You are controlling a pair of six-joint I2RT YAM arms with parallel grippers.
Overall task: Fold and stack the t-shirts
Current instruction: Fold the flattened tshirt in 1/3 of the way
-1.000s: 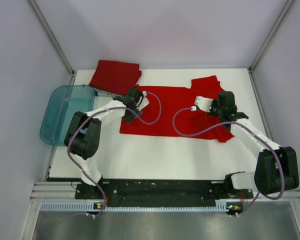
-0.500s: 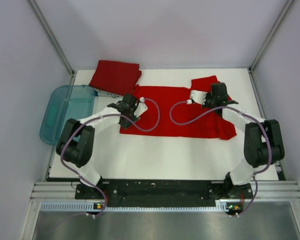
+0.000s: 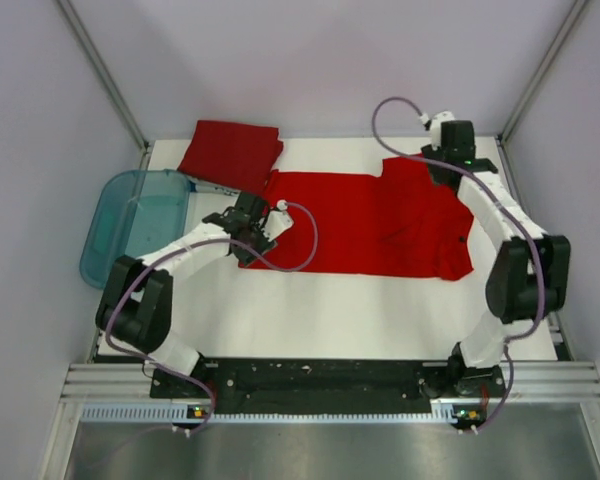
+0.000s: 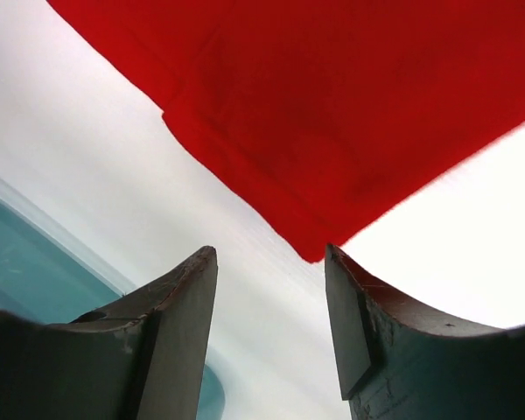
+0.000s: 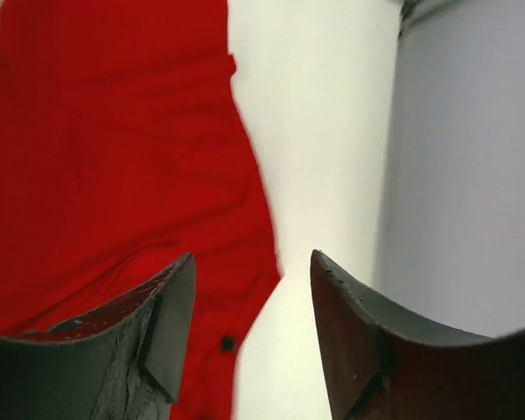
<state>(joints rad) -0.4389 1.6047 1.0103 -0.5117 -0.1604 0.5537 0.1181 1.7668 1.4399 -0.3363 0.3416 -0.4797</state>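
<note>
One red t-shirt (image 3: 370,225) lies spread flat in the middle of the white table. A second red t-shirt (image 3: 230,152) lies folded at the back left. My left gripper (image 3: 242,218) hovers over the spread shirt's left edge. In the left wrist view it (image 4: 271,254) is open and empty, with a hemmed corner of red t-shirt (image 4: 332,105) just beyond the fingertips. My right gripper (image 3: 450,150) is at the back right, by the shirt's far right corner. In the right wrist view it (image 5: 253,258) is open, with the shirt's edge (image 5: 114,157) to its left and nothing between the fingers.
A translucent teal tub (image 3: 135,225) sits at the table's left edge and shows at the lower left of the left wrist view (image 4: 26,254). Grey walls close in the back and both sides; the right wall (image 5: 472,175) is near the right gripper. White table (image 3: 330,310) lies in front of the shirt.
The right gripper carried the shirt's right part back and outward, opened and let go. The shirt now lies flatter. The left gripper drifted slightly toward the near side.
</note>
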